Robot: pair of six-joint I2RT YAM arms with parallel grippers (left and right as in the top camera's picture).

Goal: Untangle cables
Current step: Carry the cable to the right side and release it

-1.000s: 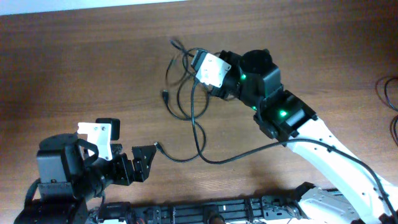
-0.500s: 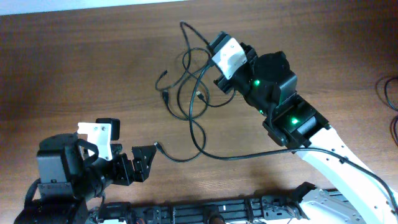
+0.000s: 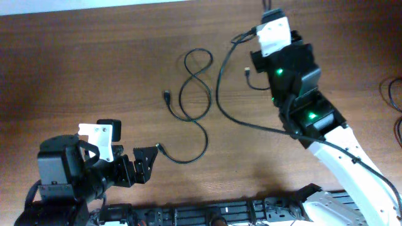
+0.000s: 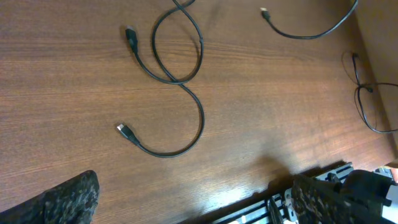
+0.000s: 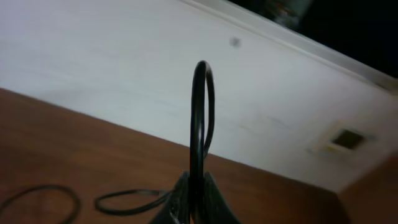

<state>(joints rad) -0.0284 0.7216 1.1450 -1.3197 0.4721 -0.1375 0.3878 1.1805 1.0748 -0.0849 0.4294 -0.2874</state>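
A short black cable (image 3: 200,125) lies on the wooden table in a figure-eight, with plugs at both ends. It also shows in the left wrist view (image 4: 200,118). It lies apart from the long black cable (image 3: 218,94). My right gripper (image 3: 271,14) is at the far edge, shut on the long cable. In the right wrist view the gripper (image 5: 196,198) pinches a raised loop of that cable (image 5: 199,106). One plug end (image 3: 248,70) of the long cable hangs near the arm. My left gripper (image 3: 149,162) is open and empty at the near left, beside the short cable's near plug (image 3: 160,149).
Another thin black cable (image 3: 392,94) lies at the table's right edge and shows in the left wrist view (image 4: 372,109). A white wall (image 5: 124,81) stands behind the far edge. A black rail (image 3: 220,216) runs along the front.
My right gripper has moved up and to the right with the long cable, pulling it out of the tangle. The short cable stays behind as a separate figure-eight. The left arm has not moved.
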